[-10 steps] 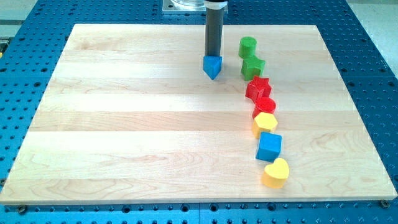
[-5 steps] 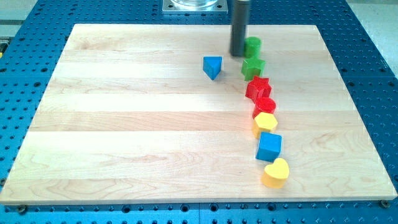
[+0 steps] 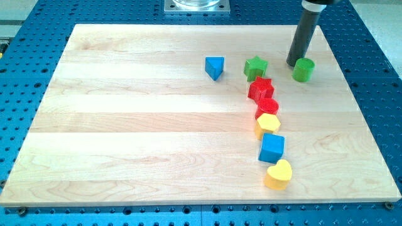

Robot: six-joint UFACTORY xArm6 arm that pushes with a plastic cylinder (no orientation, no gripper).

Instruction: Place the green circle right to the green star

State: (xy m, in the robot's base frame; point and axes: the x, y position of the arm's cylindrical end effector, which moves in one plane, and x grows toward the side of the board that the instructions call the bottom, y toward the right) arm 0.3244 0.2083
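Currently, the green circle [image 3: 303, 69] is located at 3 o'clock of the green star [image 3: 255, 66], well apart, with my tip [image 3: 294, 64], a gripless rod end effector, touching its 10 o'clock side.

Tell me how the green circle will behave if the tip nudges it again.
The green circle looks like a short upright cylinder, so it probably slides flat rather than tips. Its round side may let it slip off my tip, which sits at its upper-left edge. It seems small and light.

2 green blocks [image 3: 255, 66], 2 red [image 3: 260, 88], 2 yellow [image 3: 267, 124], 2 blue [image 3: 215, 66], 8 blocks total, 1 board [image 3: 125, 125]
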